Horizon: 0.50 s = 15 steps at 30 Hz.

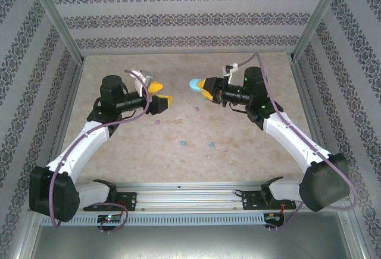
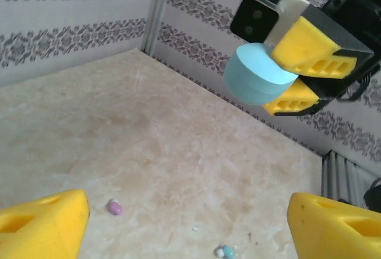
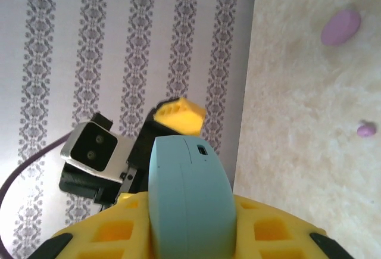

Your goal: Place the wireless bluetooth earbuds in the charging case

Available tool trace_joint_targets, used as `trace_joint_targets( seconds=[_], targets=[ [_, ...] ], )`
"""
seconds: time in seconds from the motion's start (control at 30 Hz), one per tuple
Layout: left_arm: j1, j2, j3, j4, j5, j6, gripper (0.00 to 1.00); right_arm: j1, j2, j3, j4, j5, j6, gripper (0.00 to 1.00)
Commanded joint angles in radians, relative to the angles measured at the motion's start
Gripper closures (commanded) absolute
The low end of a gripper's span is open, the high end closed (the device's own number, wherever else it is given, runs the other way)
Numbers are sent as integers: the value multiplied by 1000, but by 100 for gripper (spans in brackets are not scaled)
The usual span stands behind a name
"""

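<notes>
Your right gripper [image 1: 203, 87] pinches the light blue charging case [image 1: 194, 84] between its yellow fingers, holding it in the air above the far middle of the table [image 1: 256, 152], its rounded end pointing left. In the right wrist view the case sits upright in the clamp, a seam and a small port on its side. Facing it from the left and a little apart from it, your left gripper [image 1: 159, 94] hangs with its claw spread wide and empty. In the left wrist view its two yellow tips stand at the bottom corners, with table showing between them. The earbuds lie loose on the table, all apart from the case. One pink-purple earbud [image 1: 158, 122] sits just to the near side of the left gripper. The other pink-purple earbud [image 1: 196, 108] lies below the gap between the two claws. The left light blue earbud [image 1: 183, 143] and the right light blue earbud [image 1: 210, 145] lie close together, nearer the arm bases.
</notes>
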Motion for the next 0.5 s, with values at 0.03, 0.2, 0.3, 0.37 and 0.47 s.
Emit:
trace_joint_targets(
  seconds=[0.03, 0.2, 0.3, 0.37, 0.47],
  targets=[
    [-63, 18, 34, 9, 87, 263, 9, -3, -18, -36, 46, -117, 56, 81],
    [-110, 55, 38, 33, 129, 320, 13, 1, -24, -39, 52, -151, 71, 80],
    [-121, 82, 34, 129, 147, 256, 17, 7, -23, -39, 53, -162, 75, 80],
    [-122, 108, 38, 226, 171, 170, 21, 15, -23, -38, 54, -168, 76, 80],
    [-127, 147, 55, 302, 188, 96, 26, 27, -21, -40, 55, -175, 76, 80]
  ],
)
